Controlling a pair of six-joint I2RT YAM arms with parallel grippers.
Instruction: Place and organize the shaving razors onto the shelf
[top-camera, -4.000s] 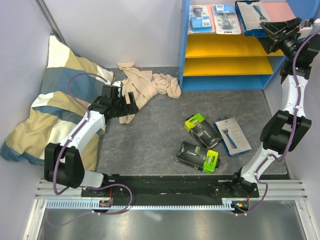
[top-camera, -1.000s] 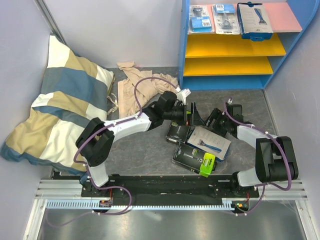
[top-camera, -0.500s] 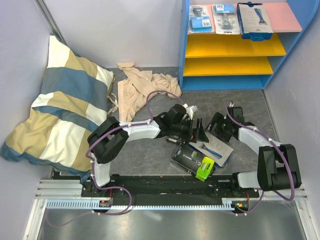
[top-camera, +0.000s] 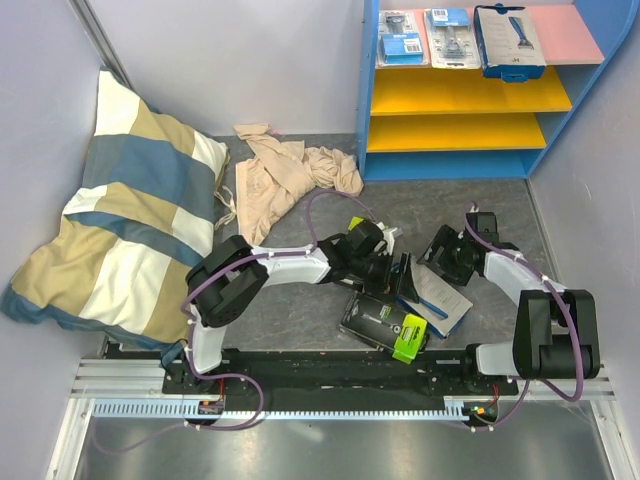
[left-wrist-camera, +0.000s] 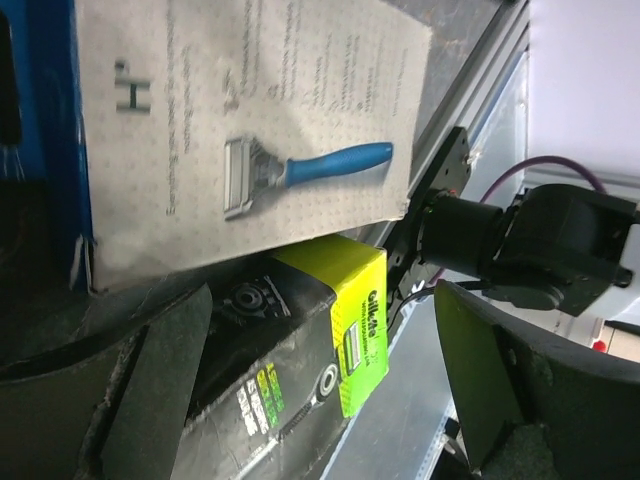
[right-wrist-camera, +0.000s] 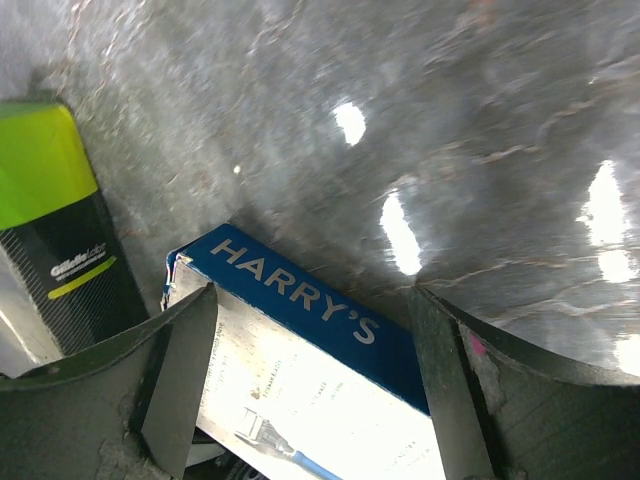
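Both arms were down on the grey table (top-camera: 300, 310), meeting over the loose packs near its middle. The striped pillow (top-camera: 130, 200) leaned at the left wall and the beige cloth (top-camera: 290, 175) lay crumpled on the far side, both well apart from the work. The shelf (top-camera: 370, 100) stood at the far right. Its pink top board (top-camera: 575, 35) carried a blister pack (top-camera: 405, 38), a second blister pack (top-camera: 447, 38) just right of it, and a shelved white-blue box (top-camera: 508, 40). The loose white-blue box (top-camera: 437, 297) lay tilted, its near-left part resting on the black box (top-camera: 378, 320), whose lime-green end (top-camera: 410, 335) pointed near-right. The left gripper (top-camera: 397, 272) hung at that box's left edge, jaws spread wide with nothing in them. The left arm lay across the table and hid what was under its wrist. A scrap of lime green (top-camera: 352, 223) showed there, but I could not tell what it belonged to. The right gripper (top-camera: 445, 255) sat over the box's far end, jaws wide and, as far as I could see, not clamped on it. Through the right wrist I read HARRY'S in white on the box's blue side, and Gillette on the black pack beside it. The left wrist showed a blue-handled razor and a large H' on the white face, and Gillette on the lime end. Print on the shelved packs was too small to read.
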